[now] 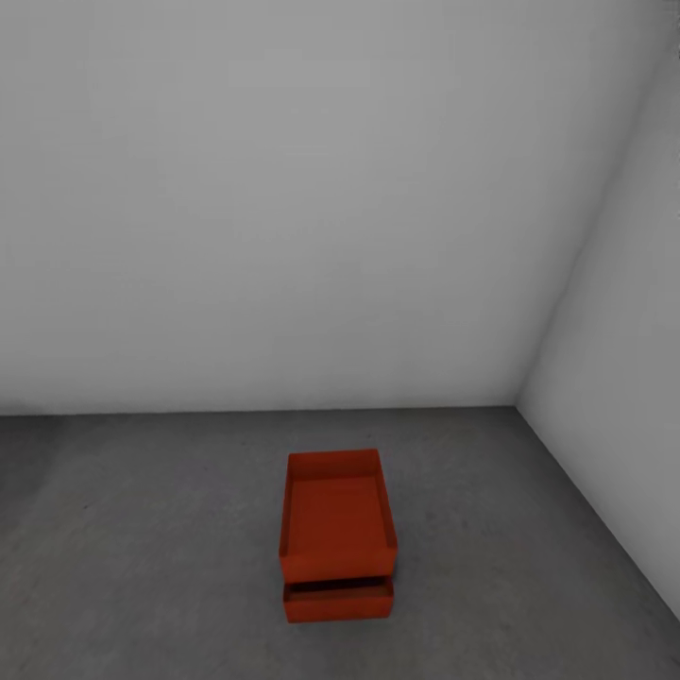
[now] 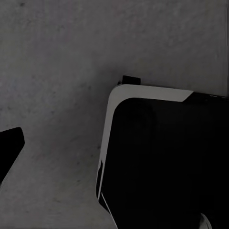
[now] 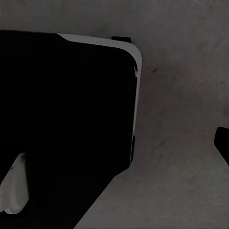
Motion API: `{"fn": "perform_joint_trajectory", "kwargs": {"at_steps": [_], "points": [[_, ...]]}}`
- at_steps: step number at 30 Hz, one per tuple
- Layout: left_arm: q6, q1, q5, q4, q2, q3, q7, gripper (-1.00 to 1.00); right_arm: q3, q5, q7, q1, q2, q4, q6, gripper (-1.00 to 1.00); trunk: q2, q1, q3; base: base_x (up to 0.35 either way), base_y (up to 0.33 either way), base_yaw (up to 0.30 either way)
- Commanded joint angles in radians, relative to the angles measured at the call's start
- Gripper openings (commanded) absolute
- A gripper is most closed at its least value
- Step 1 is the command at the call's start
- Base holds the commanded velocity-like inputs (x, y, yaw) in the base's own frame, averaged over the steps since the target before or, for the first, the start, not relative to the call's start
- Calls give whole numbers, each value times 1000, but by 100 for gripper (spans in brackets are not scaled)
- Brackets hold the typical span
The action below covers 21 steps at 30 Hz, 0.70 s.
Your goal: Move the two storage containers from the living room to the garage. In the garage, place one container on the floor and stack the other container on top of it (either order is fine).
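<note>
The lower container [image 1: 337,600] shows just its near wall and a thin dark slit of its inside — the upper container [image 1: 336,515] covers the rest. In the left wrist view, a black finger [image 2: 9,145] is cut by the frame edge; the right wrist view crops another finger [image 3: 223,140] likewise — whether either gripper is open cannot be told. The robot's dark base [image 2: 167,162] runs off both wrist frames.

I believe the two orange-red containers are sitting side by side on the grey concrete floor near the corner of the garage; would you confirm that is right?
Not quite: they are stacked, not side by side. In the head view the upper container sits on the lower container, whose front edge sticks out beneath it. The rest holds: both are orange-red and rest on the grey concrete floor near the corner of the pale walls.
</note>
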Motion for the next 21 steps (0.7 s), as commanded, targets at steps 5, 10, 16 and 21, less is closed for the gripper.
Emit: {"fn": "perform_joint_trajectory", "kwargs": {"at_steps": [5,10,16,21], "points": [[-11,-1,7,-1,0,-7,2,100,7,-11,4,-1,4,3,-6,100,-1,0,6,0,0,0],[-14,-1,7,-1,1,-7,1,100,7,-22,4,-2,2,3,-7,100,-1,0,15,0,0,0],[-14,-1,7,-2,1,-6,1,100,7,-40,5,-1,4,3,-8,100,-1,0,24,0,0,0],[-14,-1,7,-2,1,-6,1,100,8,-40,6,-1,5,4,-7,100,-1,0,32,0,0,0]]}}
